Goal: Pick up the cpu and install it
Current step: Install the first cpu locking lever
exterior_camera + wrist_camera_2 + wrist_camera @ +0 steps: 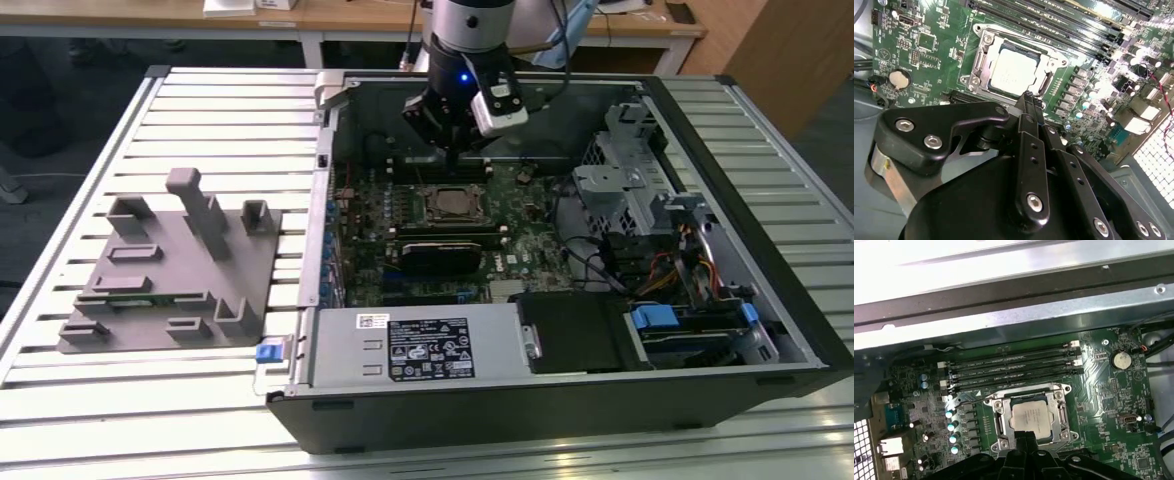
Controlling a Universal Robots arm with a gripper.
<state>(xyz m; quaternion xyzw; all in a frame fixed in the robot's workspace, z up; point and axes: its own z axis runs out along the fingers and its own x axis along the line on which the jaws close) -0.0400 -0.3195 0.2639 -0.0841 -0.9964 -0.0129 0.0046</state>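
Inside the open computer case [561, 330], on the green motherboard [929, 55], the cpu [1016, 71] lies flat with its pale metal top up, seated within the socket frame [985, 49]; its square outline sits parallel to the frame's rim, so it has no long axis to speak of; in the first wrist view the same chip [1030, 416] shows at the socket's centre, with the row of memory slots [1014, 367] on the far side of it, toward the case wall. From the cpu outward, the gripper [1029, 100] hangs just above and beside it; in the second wrist view the fingertips [1026, 96] point at the chip's near edge, apart from it and not touching. The fingers look pressed together with nothing between them, so I judge the gripper clenched and empty. In the exterior view the gripper [461, 150] stands over the far part of the board, the socket just on its near side; the grey tray [167, 265] rests well apart on the slatted table [80, 400], at the exterior view's left. By its seating, the chip seems already placed.
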